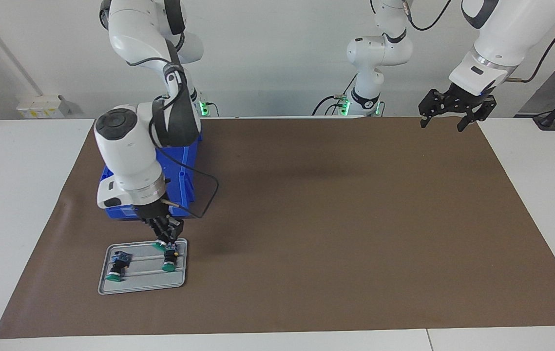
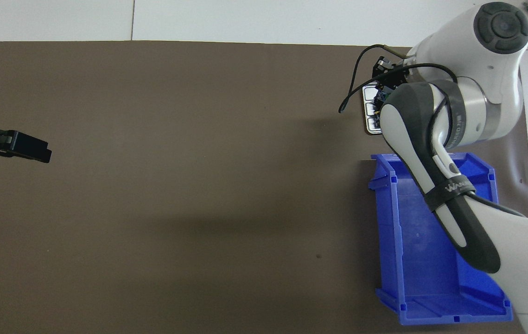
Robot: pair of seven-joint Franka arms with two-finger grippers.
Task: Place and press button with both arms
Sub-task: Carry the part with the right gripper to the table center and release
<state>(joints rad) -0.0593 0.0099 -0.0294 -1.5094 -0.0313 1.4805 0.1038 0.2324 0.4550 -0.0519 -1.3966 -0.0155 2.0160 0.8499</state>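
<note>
Lower left: grey tray (image 1: pixel 106 285) holding two green buttons (image 1: pixel 169 265), right claw (image 1: pixel 164 239) above it, at a third, grip unclear; left claw (image 1: pixel 447 123) open, empty; blue bin (image 2: pixel 430 297) empty.

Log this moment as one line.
right hand: above tray, at a button, grip unclear | left hand: waits, open, over mat edge | two buttons lie on tray | bin: nearer robots than tray

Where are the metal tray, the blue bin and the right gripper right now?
metal tray (image 1: pixel 137 285): facing view, on its bare front rim.
blue bin (image 2: pixel 423 260): overhead view, on its bare floor.
right gripper (image 1: pixel 166 242): facing view, between its fingertips, low over the tray.
</note>
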